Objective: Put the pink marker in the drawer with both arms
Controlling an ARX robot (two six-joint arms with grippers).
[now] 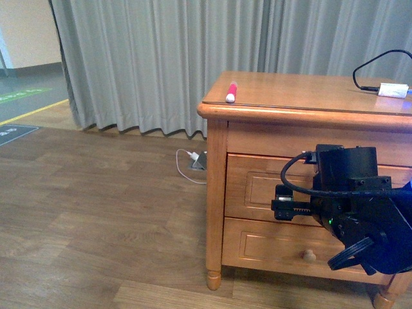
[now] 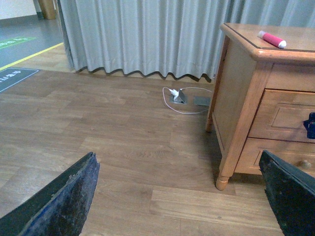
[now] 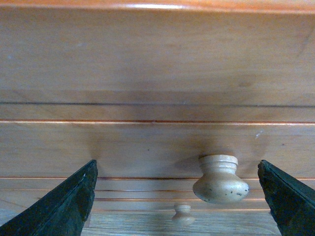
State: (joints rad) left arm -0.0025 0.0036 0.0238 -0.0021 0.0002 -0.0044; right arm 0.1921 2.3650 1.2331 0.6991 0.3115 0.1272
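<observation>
The pink marker (image 1: 231,92) lies on the left part of the wooden cabinet's top (image 1: 302,90), also in the left wrist view (image 2: 271,39). The drawer (image 1: 257,187) below it looks closed. My right arm (image 1: 351,206) reaches to the drawer front. Its gripper (image 3: 177,169) is open, and the drawer's round knob (image 3: 220,180) sits between the fingers, closer to one, untouched. My left gripper (image 2: 177,157) hangs open and empty over the floor, left of the cabinet, well away from the marker. The left arm does not show in the front view.
A white charger block (image 1: 393,90) with a black cable lies on the cabinet top at the right. The lower drawer (image 1: 270,248) has its own knob (image 1: 309,255). A floor socket with a white cable (image 1: 195,159) lies by the grey curtain (image 1: 161,58).
</observation>
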